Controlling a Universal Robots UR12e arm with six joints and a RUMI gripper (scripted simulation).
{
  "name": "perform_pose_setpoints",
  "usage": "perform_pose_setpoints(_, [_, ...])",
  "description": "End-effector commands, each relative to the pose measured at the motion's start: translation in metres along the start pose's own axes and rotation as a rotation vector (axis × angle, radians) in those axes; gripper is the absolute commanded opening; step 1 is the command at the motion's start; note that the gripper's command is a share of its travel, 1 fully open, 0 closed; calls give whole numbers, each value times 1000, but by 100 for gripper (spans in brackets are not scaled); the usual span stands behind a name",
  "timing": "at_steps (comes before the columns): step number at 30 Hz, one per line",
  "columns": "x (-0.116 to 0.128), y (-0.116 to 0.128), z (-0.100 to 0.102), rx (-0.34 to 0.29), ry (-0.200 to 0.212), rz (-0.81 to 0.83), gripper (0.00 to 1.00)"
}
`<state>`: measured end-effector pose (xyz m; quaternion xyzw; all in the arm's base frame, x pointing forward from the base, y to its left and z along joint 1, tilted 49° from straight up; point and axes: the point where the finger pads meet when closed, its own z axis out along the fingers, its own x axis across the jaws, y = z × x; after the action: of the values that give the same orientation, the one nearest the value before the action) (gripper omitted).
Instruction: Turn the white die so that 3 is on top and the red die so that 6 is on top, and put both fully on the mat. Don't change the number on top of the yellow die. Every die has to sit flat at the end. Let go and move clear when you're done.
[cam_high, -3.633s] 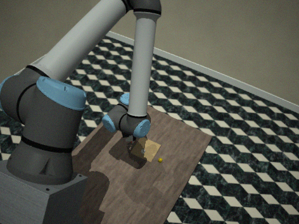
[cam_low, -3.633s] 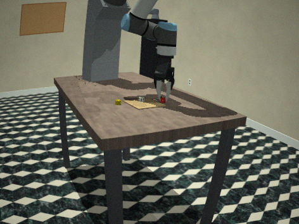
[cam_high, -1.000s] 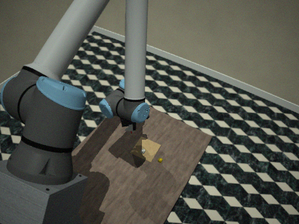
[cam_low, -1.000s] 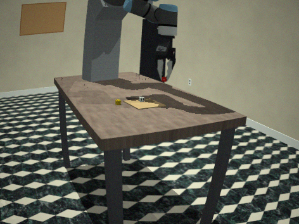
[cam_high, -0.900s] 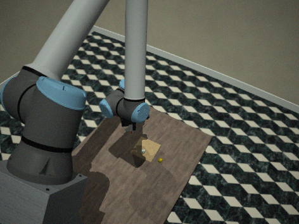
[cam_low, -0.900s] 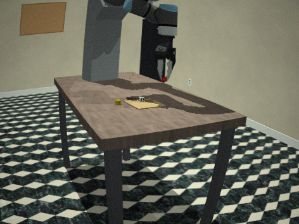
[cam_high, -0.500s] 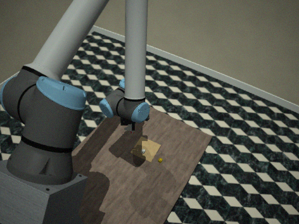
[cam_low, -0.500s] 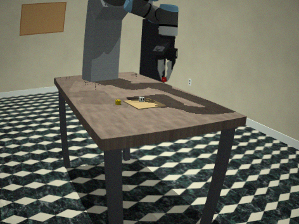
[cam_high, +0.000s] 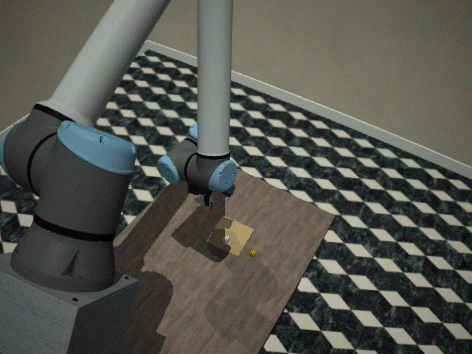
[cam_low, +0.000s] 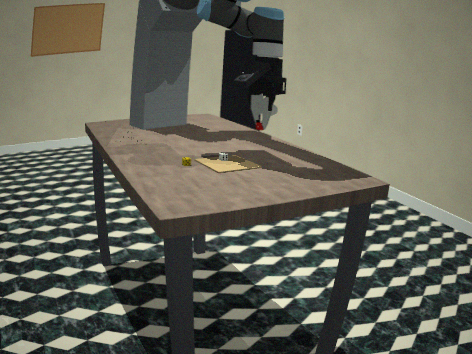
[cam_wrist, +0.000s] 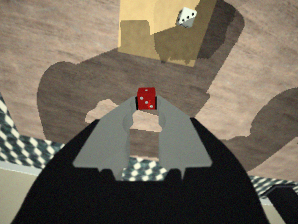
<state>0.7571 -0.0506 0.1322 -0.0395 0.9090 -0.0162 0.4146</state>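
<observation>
Matt wood-grain table (cam_low: 210, 200) (checkered floor (cam_low: 60, 280))

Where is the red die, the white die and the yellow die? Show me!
red die (cam_wrist: 146, 98), wrist view, its pipped face between the fingertips
white die (cam_wrist: 188, 17), wrist view, its top face, on the mat
yellow die (cam_high: 253, 253), top view, its top, beside the mat
</observation>
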Motion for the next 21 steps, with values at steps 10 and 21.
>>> perform_pose_setpoints(10, [-3, 4, 2, 5, -2, 420, 3])
perform_pose_setpoints(21, [-5, 8, 3, 5, -2, 693, 3])
